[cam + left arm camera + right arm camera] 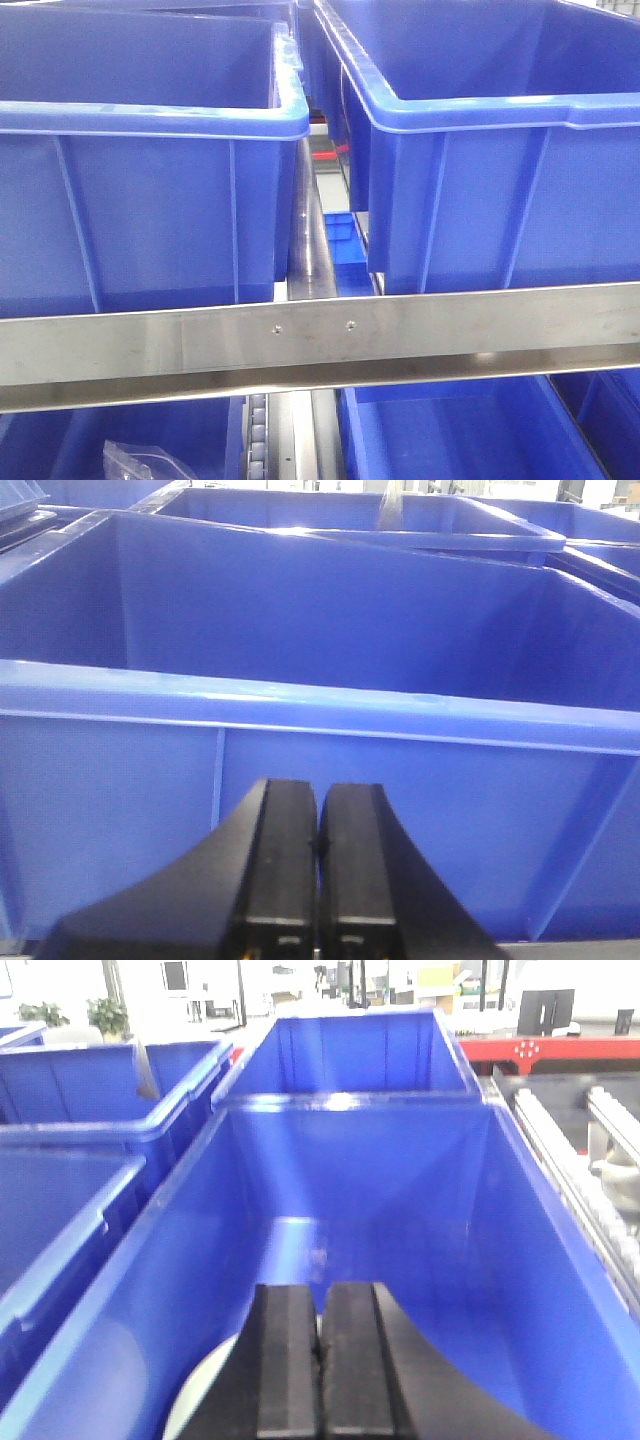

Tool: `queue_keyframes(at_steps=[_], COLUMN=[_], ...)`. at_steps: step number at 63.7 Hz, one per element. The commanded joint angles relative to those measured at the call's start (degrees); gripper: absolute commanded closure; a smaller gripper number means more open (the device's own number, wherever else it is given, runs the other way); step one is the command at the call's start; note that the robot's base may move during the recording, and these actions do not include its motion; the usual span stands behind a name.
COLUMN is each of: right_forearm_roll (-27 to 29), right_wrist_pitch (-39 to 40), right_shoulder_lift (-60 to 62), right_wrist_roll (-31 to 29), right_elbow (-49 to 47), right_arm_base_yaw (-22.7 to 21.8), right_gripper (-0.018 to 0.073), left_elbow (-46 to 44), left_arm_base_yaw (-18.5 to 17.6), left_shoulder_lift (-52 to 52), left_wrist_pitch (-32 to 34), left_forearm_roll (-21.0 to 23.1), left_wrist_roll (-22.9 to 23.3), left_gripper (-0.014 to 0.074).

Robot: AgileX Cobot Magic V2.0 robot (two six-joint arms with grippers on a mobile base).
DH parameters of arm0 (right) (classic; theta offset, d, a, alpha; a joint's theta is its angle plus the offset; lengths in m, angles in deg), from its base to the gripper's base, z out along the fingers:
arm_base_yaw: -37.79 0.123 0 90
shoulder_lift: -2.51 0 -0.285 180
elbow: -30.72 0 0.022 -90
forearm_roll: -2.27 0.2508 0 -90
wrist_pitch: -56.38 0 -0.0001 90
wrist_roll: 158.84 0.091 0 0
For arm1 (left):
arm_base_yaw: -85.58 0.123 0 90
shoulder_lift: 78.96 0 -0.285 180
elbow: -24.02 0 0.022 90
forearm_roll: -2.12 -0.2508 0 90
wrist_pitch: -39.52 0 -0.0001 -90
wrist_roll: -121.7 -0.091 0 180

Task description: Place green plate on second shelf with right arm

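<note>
left gripper [318, 880]: black fingers pressed together, no gap, nothing between them; parked just in front of the outer wall of a blue bin, below its rim.
left-side bin [320, 695]: large blue plastic tote, thick rolled rim running across the left wrist view; inside not visible from that view beyond bare blue walls.
right gripper [320, 1360]: black fingers pressed together, pinching nothing visible; hanging over the near end of an open blue bin, pointing along its length.
right-side bin [440, 1260]: deep blue tote, smooth walls, glare on the floor and back wall.
green plate [195, 1400]: pale curved edge only, low left of the right gripper, inside the right-side bin by its left wall; mostly hidden under the gripper body; touching the fingers or not, cannot tell.
further bin [355, 1050]: second blue tote directly behind the right-side bin, end to end.
shelf rail [400, 335]: brushed steel beam across the front view, two screws near the middle; two big blue totes resting above it, more blue totes below.
plastic bag [145, 462]: clear crumpled bag in the lower-left tote, bottom edge of the front view.
roller track [575, 1160]: metal conveyor rails right of the right-side bin.
background: red frame [540, 1052] and potted plants [105, 1015] far back, blurry.
</note>
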State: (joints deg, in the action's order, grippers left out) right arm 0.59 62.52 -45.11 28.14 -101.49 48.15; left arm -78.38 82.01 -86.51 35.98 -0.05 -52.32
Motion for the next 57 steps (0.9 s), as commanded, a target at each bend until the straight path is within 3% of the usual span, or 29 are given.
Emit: queue_keyframes(at_steps=[1, 6, 13, 24, 33, 42, 57], right_forearm_roll=[-0.97, -0.92, -0.97, -0.97, -0.71, -0.41, -0.41], right_wrist_pitch=[-2.25, -7.78, -7.23, 1.41, 7.75, -1.61, -4.46], right_shoulder_lift=[1.67, 5.69, 13.35, 28.20, 35.01, 41.95, 41.59], right_wrist_roll=[-0.13, -0.13, -0.13, -0.08, 0.07, 0.04, 0.03], right_elbow=[-0.58, 2.34, 7.74, 20.07, 30.07, 29.68, 29.94], right_arm_base_yaw=[0.20, -0.01, -0.20, -0.56, -3.75, -6.32, -7.03], right_gripper=[0.0529, 0.0529, 0.0529, 0.0529, 0.0529, 0.0529, 0.0529], left_elbow=[2.34, 2.34, 2.34, 2.34, 2.34, 2.34, 2.34], left_arm_base_yaw=[0.01, 0.01, 0.01, 0.01, 0.01, 0.01, 0.01], left_shoulder_lift=[0.99, 0.99, 0.99, 0.99, 0.99, 0.99, 0.99], left_wrist_pitch=[4.73, 4.73, 4.73, 4.73, 4.73, 4.73, 4.73], left_forearm_roll=[0.16, 0.16, 0.16, 0.16, 0.16, 0.16, 0.16], left_wrist_roll=[0.25, 0.25, 0.25, 0.25, 0.25, 0.25, 0.25], left_gripper=[0.0465, 0.0465, 0.0465, 0.0465, 0.0465, 0.0465, 0.0465])
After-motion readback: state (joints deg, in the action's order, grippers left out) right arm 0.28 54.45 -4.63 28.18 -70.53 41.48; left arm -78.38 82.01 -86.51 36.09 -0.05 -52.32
